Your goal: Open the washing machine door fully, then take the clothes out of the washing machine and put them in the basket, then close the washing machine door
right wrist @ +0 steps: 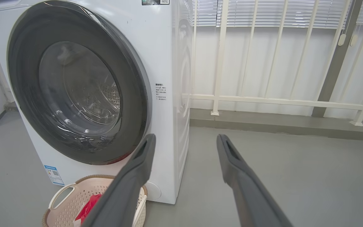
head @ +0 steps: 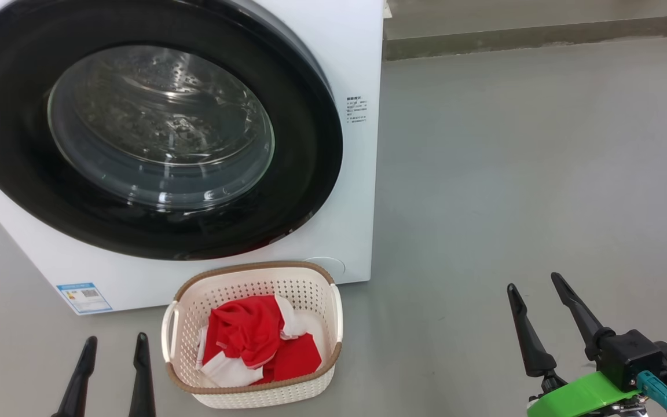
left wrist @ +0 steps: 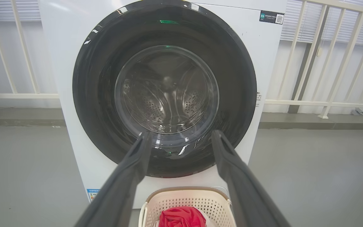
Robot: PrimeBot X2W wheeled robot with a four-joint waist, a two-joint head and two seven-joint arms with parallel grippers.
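Door (head: 154,124) looks shut, clothes (head: 261,341) in basket (head: 252,333) below it; your left gripper (head: 114,343) sits nearer, right gripper (head: 536,284) off beyond the door's right edge, both spread and empty.

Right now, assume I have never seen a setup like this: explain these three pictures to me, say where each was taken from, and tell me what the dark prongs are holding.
All three show one scene from cameras on a two-armed robot. The head view looks down at a white washing machine with its round black-rimmed door shut. On the grey floor in front stands a cream basket with red and white clothes inside. The dark prongs are the fingers of each arm's end effector: the left end effector at lower left, the right end effector at lower right. The other two pictures come from cameras on the wrists, looking along those fingers toward the machine. Both end effectors are open and hold nothing.
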